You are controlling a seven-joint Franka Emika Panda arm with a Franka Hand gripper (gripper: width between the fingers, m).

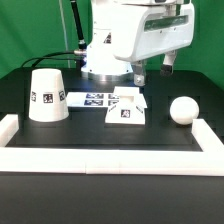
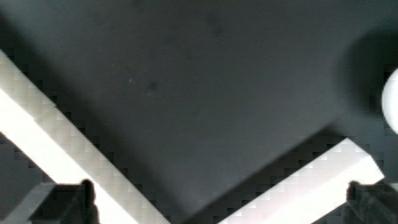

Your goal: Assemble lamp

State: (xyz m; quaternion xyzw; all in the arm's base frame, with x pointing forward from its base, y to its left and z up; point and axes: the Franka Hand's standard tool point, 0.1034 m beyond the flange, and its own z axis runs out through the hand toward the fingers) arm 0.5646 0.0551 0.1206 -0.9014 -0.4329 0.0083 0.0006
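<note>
Nothing of the lamp appears joined yet: all three parts sit loose and apart on the bench (image 1: pixel 100 135), so I judge the assembly to be at its very start, with the bulb to be seated in the base and the shade fitted over them all left to do. The shade (image 1: pixel 45 97) stands wide end down on the exterior view's left. The base (image 1: pixel 125 113) lies near the middle, just beside the marker board (image 1: pixel 92 99); whether it touches or overlaps the board's edge I cannot tell. The bulb (image 1: pixel 182 110) rests well apart on the exterior view's right, close to the right rail (image 1: pixel 206 137). The arm hangs over the near right of the bench, in front of the base. In the wrist view the fingers (image 2: pixel 59 203) stand wide apart with only bare dark bench and white rails between them, holding nothing. Only the tips show there, cut off at the picture's edge. A white curve (image 2: pixel 391 100) at that view's edge is probably the bulb, but too little of it shows to be sure. The bulb's stem is hidden in the exterior view, and the base's socket is too small to make out.
</note>
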